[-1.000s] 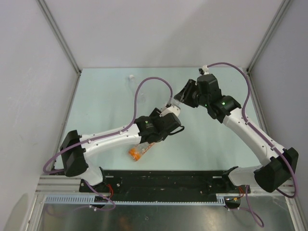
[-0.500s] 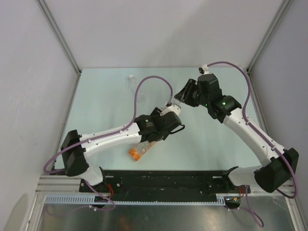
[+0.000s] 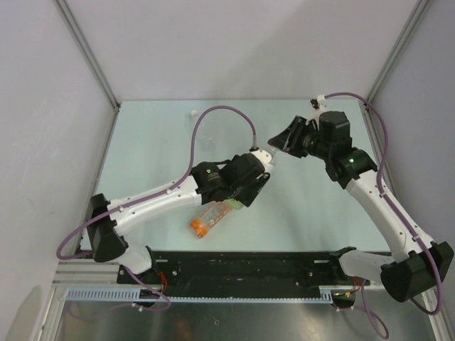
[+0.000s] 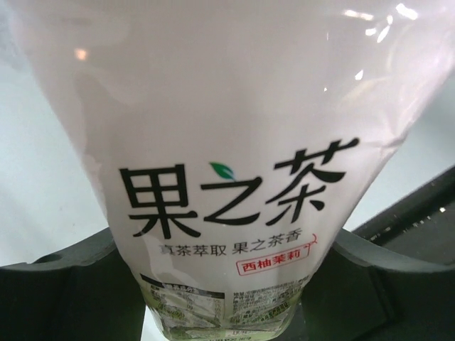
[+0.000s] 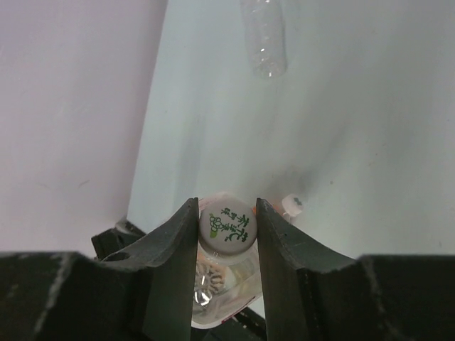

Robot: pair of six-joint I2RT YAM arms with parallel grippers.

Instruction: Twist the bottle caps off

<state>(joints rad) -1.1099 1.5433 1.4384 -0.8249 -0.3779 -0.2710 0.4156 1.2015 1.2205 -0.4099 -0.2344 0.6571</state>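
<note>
My left gripper (image 3: 256,172) is shut on the yellow-green bottle with the white label (image 4: 227,156), which fills the left wrist view between the dark fingers (image 4: 64,284). The bottle's neck (image 3: 265,156) points toward my right gripper (image 3: 275,145). In the right wrist view my right gripper (image 5: 227,222) is shut on this bottle's white cap (image 5: 227,226), which carries green print. The orange bottle (image 3: 206,222) lies on the table below the left wrist, with its white cap (image 5: 292,204) on. The clear bottle (image 3: 196,122) lies at the far back and shows in the right wrist view (image 5: 263,42).
The pale green table (image 3: 156,163) is walled by grey panels on the left, back and right. A black rail (image 3: 242,266) runs along the near edge between the arm bases. The left arm's purple cable (image 3: 213,117) loops over the table's middle.
Both grippers have shifted to the right with the yellow-green bottle between them. The right arm has drawn back toward the right wall. The orange and clear bottles have not moved.
</note>
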